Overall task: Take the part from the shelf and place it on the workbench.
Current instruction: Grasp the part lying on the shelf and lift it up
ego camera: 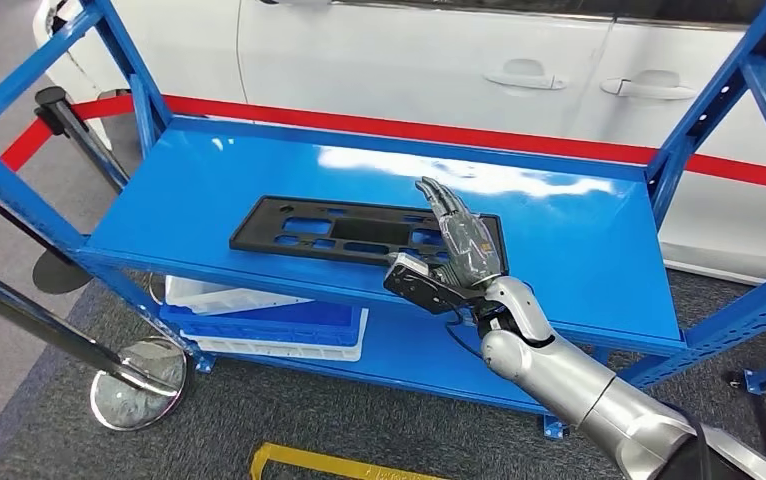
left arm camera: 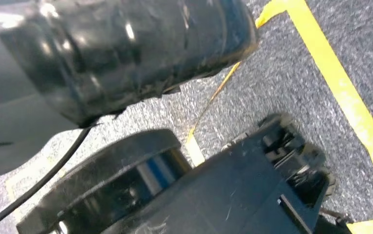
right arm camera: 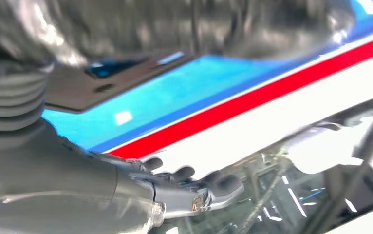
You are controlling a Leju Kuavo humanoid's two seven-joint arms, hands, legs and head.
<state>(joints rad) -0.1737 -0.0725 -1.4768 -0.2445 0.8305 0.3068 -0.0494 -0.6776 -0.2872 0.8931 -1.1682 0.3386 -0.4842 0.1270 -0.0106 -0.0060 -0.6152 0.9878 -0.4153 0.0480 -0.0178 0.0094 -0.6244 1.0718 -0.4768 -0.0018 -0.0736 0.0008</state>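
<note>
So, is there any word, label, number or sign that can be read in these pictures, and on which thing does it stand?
None can be read.
Black part: bare, no marking shows.
Blue shelf: light glare, no label.
White car: no lettering shows.
Right robot hand: no print shows.

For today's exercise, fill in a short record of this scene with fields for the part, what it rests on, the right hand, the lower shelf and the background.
part: flat black panel with cut-outs, lying flat
support: upper blue shelf
right hand: fingers apart, holding nothing, above the panel's right end; contact cannot be told
lower shelf: white and blue trays
background: white car behind a red barrier tape
</note>
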